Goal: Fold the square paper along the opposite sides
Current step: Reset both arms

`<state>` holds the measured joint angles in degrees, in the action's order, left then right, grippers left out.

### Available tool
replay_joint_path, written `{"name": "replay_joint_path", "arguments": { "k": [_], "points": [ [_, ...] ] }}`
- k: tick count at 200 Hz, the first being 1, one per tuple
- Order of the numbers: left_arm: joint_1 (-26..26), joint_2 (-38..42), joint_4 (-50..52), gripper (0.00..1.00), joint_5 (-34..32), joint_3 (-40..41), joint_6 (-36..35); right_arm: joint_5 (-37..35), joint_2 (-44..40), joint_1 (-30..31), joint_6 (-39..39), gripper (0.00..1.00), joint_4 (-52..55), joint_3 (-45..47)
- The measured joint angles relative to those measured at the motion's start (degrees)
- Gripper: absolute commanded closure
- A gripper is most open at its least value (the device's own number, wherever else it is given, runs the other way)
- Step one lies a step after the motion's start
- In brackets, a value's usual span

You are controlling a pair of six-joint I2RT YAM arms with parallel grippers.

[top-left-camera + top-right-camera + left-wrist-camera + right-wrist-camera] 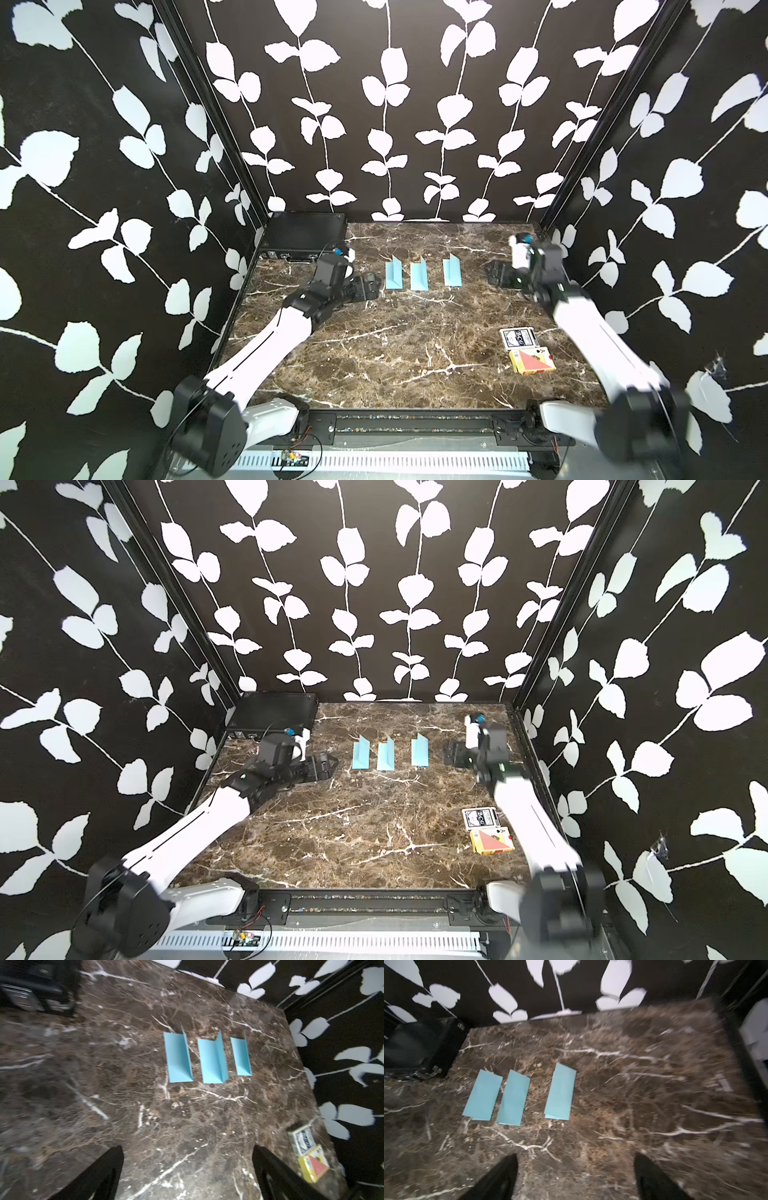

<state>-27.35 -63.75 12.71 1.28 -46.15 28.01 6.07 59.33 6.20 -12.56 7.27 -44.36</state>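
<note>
At the far left rear corner of the marble table [415, 353] a black case [305, 235] is seen. Just in front of it the left gripper [368, 286] is held well above the table, pointed toward the row of papers. In the left wrist view its fingers [99, 1174] are spread wide, with only bare marble between them, so nothing is gripped.

Three pale blue folded papers are laid side by side across the rear middle of the table, each apart from its neighbours. In both top views one half of each lies flat while a flap stands up along the crease. The left folded paper [393, 276] is found just beside the left gripper, not touched by it. The middle folded paper [419, 277] lies between the other two, well clear of both grippers. The right folded paper [452, 272] is set nearest the right gripper [498, 272], with a strip of bare table left between them.

In the right wrist view the right gripper's fingers [500, 1178] are likewise parted wide and empty.

Toward the front right, two card boxes are placed close together beside the right arm: a black-and-white card box [519, 338] and a yellow-and-red card box [532, 360].
</note>
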Motion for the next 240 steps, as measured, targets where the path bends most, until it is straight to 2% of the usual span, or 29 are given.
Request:
{"name": "replay_joint_path", "arguments": {
  "k": [11, 24, 42, 60, 80, 99, 123, 141, 158, 170, 183, 214, 240],
  "points": [
    [-0.02, 3.80, -7.69, 0.02, -3.85, 6.82, -4.90, -3.17, -6.40, 0.42, -0.48, 0.01, -9.92, 8.85],
    [0.57, 7.56, -16.52, 0.01, -7.65, 15.41, -10.05, -6.34, -10.12, 0.68, 0.24, 0.01, -20.85, 18.64],
    [3.50, 9.18, -21.49, 0.01, -11.58, 22.86, -16.94, -9.33, -9.66, 0.83, 2.62, 0.01, -24.35, 24.61],
    [8.20, 6.97, -24.48, 0.01, -13.88, 24.46, -21.24, -11.65, -5.84, 1.18, 6.23, 0.01, -24.61, 24.59],
    [12.09, 3.41, -27.80, 0.01, -12.59, 23.28, -27.23, -14.12, -0.76, 2.10, 10.82, 0.01, -29.83, 25.81],
    [15.34, -3.45, -32.46, 0.01, -9.01, 21.35, -31.74, -16.52, 5.75, 2.86, 14.08, 0.01, -33.81, 27.26],
    [21.09, -13.16, -37.59, 0.01, -3.15, 21.00, -33.46, -18.69, 13.05, 3.32, 16.96, 0.01, -40.02, 27.26],
    [24.20, -16.33, -42.16, 0.01, -0.33, 21.68, -34.29, -19.61, 18.03, 3.45, 18.27, 0.01, -47.01, 27.21],
    [26.40, -19.71, -50.51, 0.01, 2.75, 22.49, -34.69, -20.09, 24.46, 2.89, 18.49, 0.01, -54.82, 27.15],
    [26.95, -23.54, -55.89, 0.01, 3.85, 22.60, -34.64, -18.75, 27.32, 1.51, 18.25, 0.01, -56.68, 27.15],
    [27.26, -26.21, -56.89, 0.01, 3.85, 22.56, -34.58, -17.11, 28.70, -0.52, 17.75, 0.01, -56.92, 26.69],
    [26.99, -26.86, -58.95, 0.02, 2.16, 22.62, -34.40, -12.13, 28.70, -4.83, 15.47, 0.01, -54.58, 22.58],
    [26.58, -26.58, -60.81, 0.01, 1.70, 22.67, -34.47, -10.23, 28.68, -5.40, 14.47, 0.01, -54.45, 21.68]
  ]
}}
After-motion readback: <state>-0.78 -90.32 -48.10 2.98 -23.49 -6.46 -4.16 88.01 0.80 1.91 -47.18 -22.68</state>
